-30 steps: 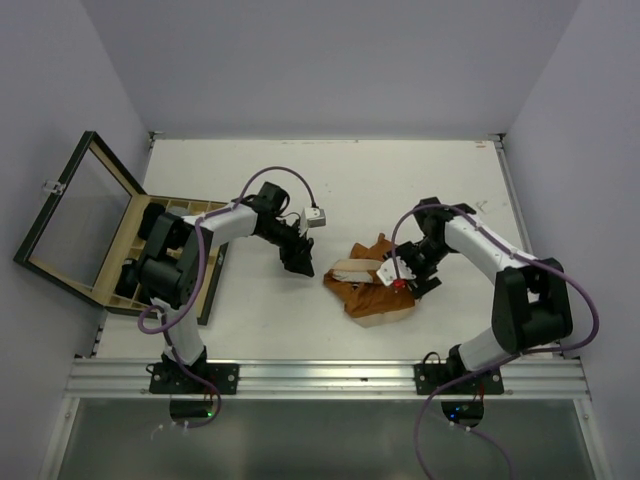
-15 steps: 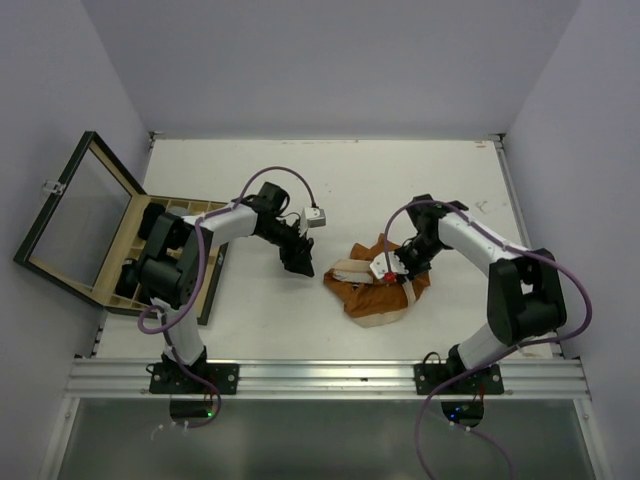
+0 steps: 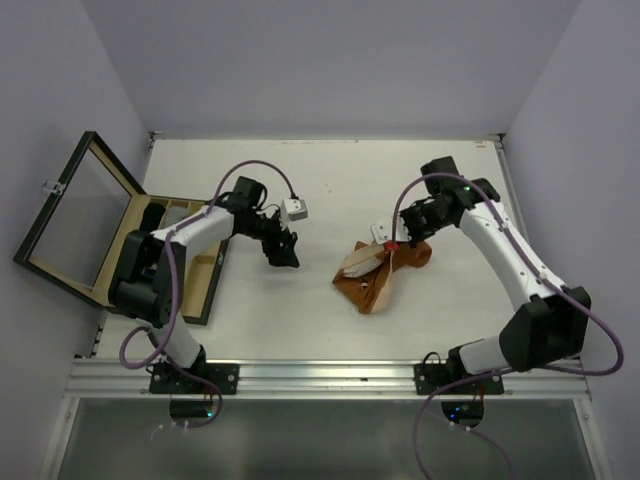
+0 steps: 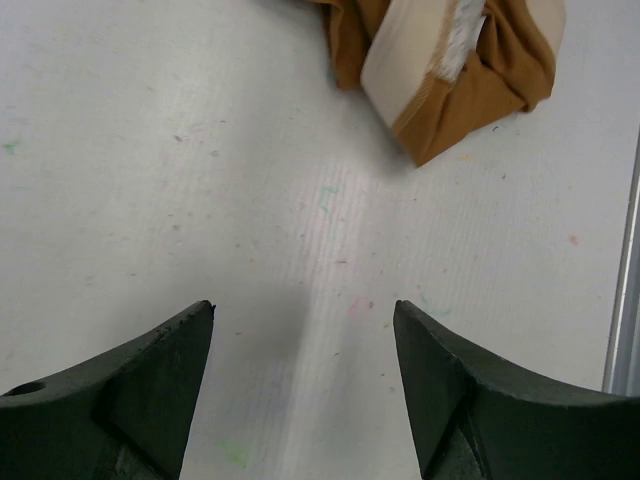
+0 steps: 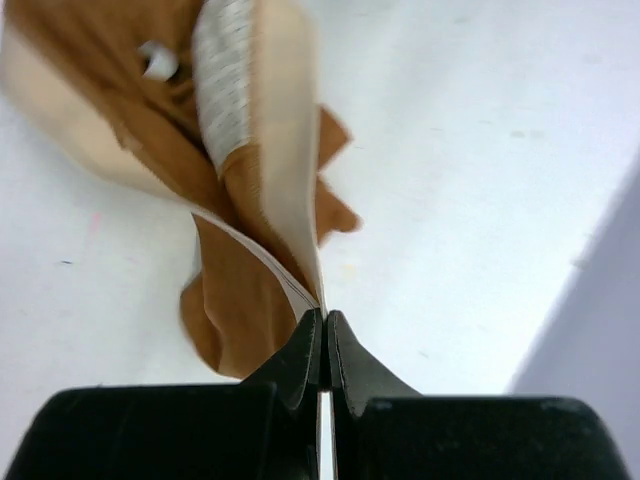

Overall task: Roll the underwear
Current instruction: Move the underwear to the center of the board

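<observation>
- The left arm (image 3: 200,228) rises from its base at the near left and folds at the elbow. Its white forearm then stretches away and to the right.
- The left gripper (image 3: 281,250) hangs from a bent wrist and points downward. Its two dark fingers (image 4: 150,370) stand wide apart, with nothing between them.
- The right arm (image 3: 505,255) climbs from its base at the near right in one long reach toward the far side, then bends at the wrist back to the left.
- The right gripper (image 3: 390,243) has its jaws pressed together, fingertips meeting in a narrow seam. They pinch a thin edge of the orange-brown underwear (image 3: 372,285).
</observation>
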{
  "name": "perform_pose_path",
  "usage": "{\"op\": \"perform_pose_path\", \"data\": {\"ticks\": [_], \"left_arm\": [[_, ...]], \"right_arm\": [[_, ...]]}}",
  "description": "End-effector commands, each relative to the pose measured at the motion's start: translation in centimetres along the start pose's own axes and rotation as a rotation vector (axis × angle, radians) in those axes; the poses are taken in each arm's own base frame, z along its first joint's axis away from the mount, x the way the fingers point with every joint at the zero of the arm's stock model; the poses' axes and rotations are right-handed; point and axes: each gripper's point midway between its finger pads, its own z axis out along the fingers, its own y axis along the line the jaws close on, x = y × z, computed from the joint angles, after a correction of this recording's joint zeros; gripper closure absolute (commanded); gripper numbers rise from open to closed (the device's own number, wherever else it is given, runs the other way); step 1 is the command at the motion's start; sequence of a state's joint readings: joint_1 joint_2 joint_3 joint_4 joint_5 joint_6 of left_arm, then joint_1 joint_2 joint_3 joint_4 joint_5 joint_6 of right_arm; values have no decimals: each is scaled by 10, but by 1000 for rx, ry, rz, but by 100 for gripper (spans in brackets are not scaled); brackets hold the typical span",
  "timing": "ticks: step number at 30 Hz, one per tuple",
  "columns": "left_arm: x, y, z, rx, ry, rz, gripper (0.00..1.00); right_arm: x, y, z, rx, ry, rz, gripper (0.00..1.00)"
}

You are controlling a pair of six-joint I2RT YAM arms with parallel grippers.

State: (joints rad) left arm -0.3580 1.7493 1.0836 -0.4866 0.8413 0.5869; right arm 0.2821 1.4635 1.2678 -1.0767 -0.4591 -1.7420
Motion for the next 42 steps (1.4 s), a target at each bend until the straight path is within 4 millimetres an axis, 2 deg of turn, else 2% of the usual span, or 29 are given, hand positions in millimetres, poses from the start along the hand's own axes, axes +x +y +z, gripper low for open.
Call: {"op": "perform_pose_path", "data": {"ticks": [1,2,3,5,6,9,10,11,13,14,17,18,20,23,24,25,27,31,32,33,35,36,42], "left_arm": [[-35,18,-27,-120,-78,182,22],[-40,16,-28,-112,-92,192,22],[-43,17,-28,-107,-101,195,22],[-63,21,-30,-114,-146,202,21],[-69,22,-29,-99,-166,202,22],[-97,20,-28,-79,-250,232,26],[-109,19,-29,-79,-285,266,29],[-115,8,-24,-53,-300,303,30],[-129,-1,-17,-61,-328,384,32],[-133,-16,-8,-52,-326,425,33],[-146,-37,7,-51,-336,465,38],[-152,-39,8,-59,-357,461,41],[-160,-46,4,-51,-396,405,46],[-154,-57,3,-18,-397,351,50],[-152,-60,3,-12,-404,331,48],[-156,-66,-1,-10,-425,345,41],[-167,-71,-7,-5,-475,391,35],[-188,-74,-12,3,-514,465,34],[-203,-78,-19,22,-529,530,34],[-199,-78,-19,29,-496,584,34],[-209,-87,-26,68,-503,661,34],[-201,-87,-25,86,-471,679,34],[-196,-104,-16,158,-460,724,34]], "right_arm": [[-35,-29,-60,184,-27,-11,100],[-42,-34,-74,230,-28,-28,100],[-46,-36,-82,255,-35,-31,100],[-51,-43,-93,316,-32,-50,100],[-56,-50,-104,378,-27,-68,100],[-61,-62,-125,495,-20,-73,100],[-64,-73,-134,548,-27,-81,100],[-66,-77,-140,572,-35,-62,100],[-67,-91,-152,635,-33,-40,100],[-68,-95,-158,663,-43,4,100],[-69,-111,-173,743,-70,100,100],[-70,-118,-180,778,-79,118,100],[-72,-124,-185,808,-122,210,100],[-80,-136,-192,840,-213,325,100],[-83,-138,-193,838,-237,339,100],[-87,-140,-194,837,-268,368,100],[-95,-143,-197,839,-318,370,100],[-112,-143,-198,820,-388,310,100],[-113,-142,-196,817,-396,293,100],[-118,-142,-198,811,-411,272,100],[-123,-145,-203,815,-431,266,100],[-124,-147,-201,805,-438,270,100],[-133,-159,-219,838,-478,281,100]]}}
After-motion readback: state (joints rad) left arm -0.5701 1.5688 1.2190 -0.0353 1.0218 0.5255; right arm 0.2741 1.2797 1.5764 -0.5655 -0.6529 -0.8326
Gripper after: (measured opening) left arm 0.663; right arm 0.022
